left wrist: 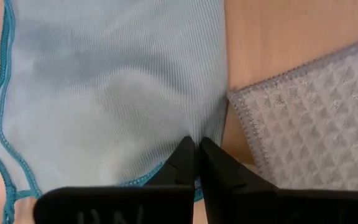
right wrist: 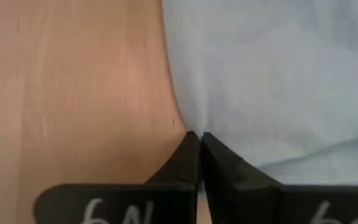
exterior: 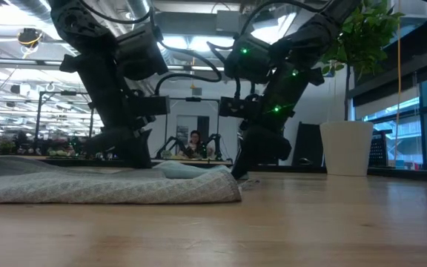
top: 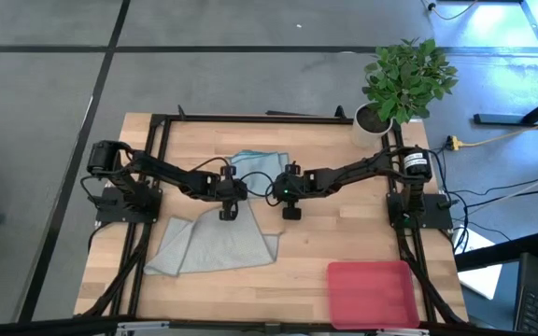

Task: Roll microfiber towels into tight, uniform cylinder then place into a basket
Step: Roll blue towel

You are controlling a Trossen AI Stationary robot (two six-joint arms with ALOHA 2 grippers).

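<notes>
Table (top: 306, 252) with bare basket (top: 372, 294)

Both arms crowd the table's (top: 316, 238) middle over the teal towel (top: 260, 164); bare wood lies open between the grey towel (top: 218, 245) and basket (top: 372, 291) (plant (top: 402, 82) guards the far right corner).

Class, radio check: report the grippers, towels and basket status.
Left gripper and right gripper shut on blue towel. Grey towel flat, unrolled. Basket holds nothing. No obstruction.
</notes>
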